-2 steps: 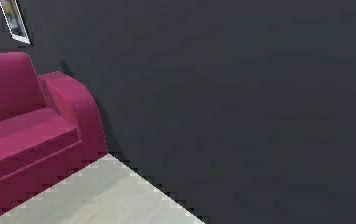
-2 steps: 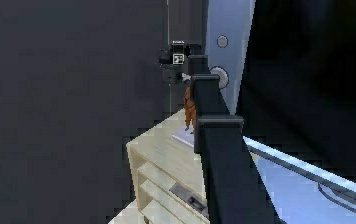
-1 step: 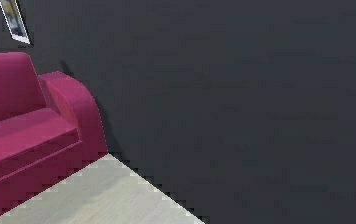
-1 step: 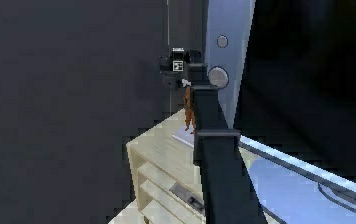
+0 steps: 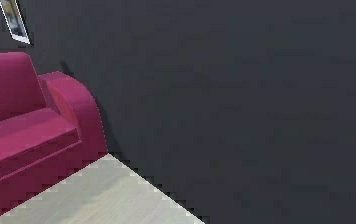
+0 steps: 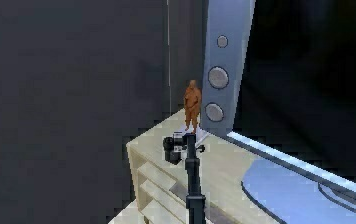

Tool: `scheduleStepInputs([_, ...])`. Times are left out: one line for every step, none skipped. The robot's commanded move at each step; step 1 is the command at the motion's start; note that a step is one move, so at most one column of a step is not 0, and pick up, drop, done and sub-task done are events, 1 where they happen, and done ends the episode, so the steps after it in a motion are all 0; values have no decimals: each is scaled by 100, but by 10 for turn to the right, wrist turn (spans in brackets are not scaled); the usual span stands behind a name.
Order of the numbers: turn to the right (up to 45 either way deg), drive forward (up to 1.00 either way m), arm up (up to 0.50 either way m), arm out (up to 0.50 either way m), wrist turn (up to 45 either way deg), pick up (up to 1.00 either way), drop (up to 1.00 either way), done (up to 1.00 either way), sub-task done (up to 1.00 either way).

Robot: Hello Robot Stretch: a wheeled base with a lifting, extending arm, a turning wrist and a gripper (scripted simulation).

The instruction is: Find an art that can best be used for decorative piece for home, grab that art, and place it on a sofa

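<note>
The gripper (image 6: pixel 173 147) holds nothing, and a misjudged reach could knock the statue (image 6: pixel 193 103) over against the TV (image 6: pixel 286 90).

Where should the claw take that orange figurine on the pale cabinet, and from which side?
Grip the orange figurine around its middle: it stands upright and slim, so a mid-height hold should tip it least. Come from the near side, where the claw sits, because the big screen stands close on the arm side view's right.
</note>
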Motion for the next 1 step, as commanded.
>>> scheduleStepInputs([0, 0, 0, 0, 0, 100, 0, 0, 0])
